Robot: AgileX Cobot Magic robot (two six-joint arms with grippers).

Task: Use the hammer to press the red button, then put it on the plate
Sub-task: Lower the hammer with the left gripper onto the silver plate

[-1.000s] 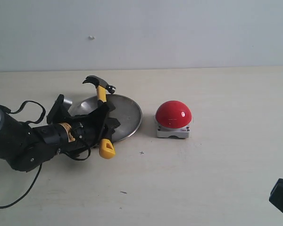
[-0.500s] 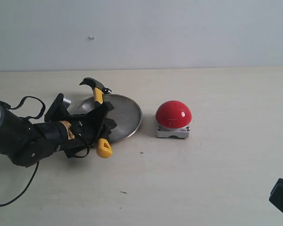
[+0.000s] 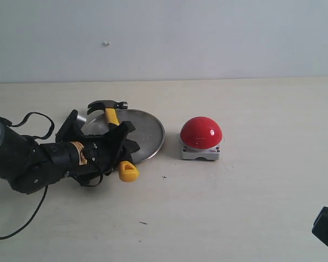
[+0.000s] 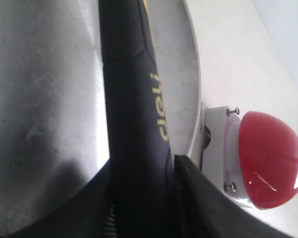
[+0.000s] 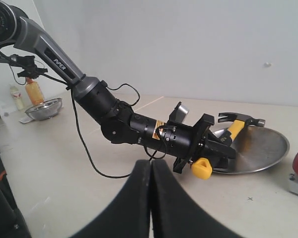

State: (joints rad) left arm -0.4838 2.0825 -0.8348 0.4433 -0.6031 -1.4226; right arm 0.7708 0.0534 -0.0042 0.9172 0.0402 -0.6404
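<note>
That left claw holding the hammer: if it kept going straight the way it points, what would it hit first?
Probably the plate: the left gripper, shut on the hammer, points low across it. Clearing the far rim, it would meet the red button next; height is hard to judge.

Exterior frontal across table [image 3: 235, 218], left wrist close over plate [image 4: 39, 99], right wrist farther, hammer [image 5: 233, 130] shared
</note>
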